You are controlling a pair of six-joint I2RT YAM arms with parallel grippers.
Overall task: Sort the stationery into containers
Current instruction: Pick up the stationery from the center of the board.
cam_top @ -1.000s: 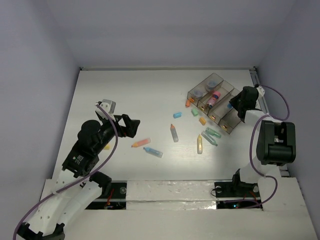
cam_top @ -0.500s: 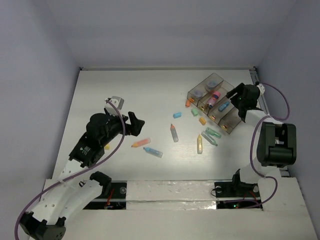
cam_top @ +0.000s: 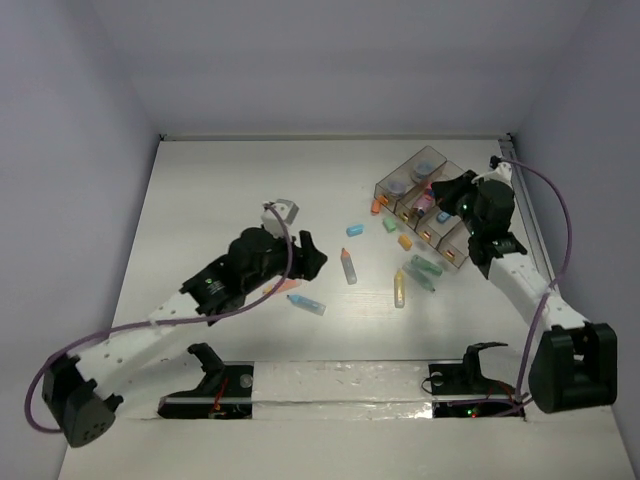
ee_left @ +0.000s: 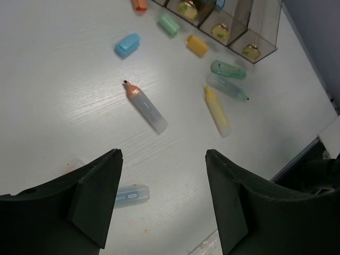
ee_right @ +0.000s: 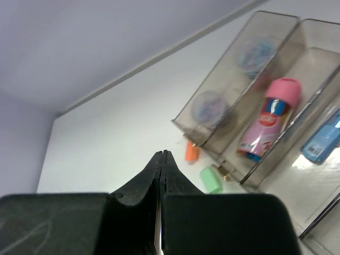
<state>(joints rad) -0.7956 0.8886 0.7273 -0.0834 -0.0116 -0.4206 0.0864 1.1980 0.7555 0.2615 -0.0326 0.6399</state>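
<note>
The left gripper point(ee_left: 163, 156) hangs with its jaws spread wide over the white table point(ee_left: 64, 95). Just toward 12 o'clock of it, in the wrist view, lies a clear-barrelled orange-tipped marker point(ee_left: 144, 109). Its long axis runs 11-to-5 o'clock, with the tip at 11. The right gripper point(ee_right: 162, 155) has its jaws pressed flat together near the smoky translucent four-compartment tray point(ee_right: 231, 79). Two round clear tubs point(ee_right: 254, 50) share the tray's outermost compartment, a stubby pink-capped tube point(ee_right: 268, 119) lies lengthwise in the next, and a blue marker point(ee_right: 324, 139) in the third.
</note>
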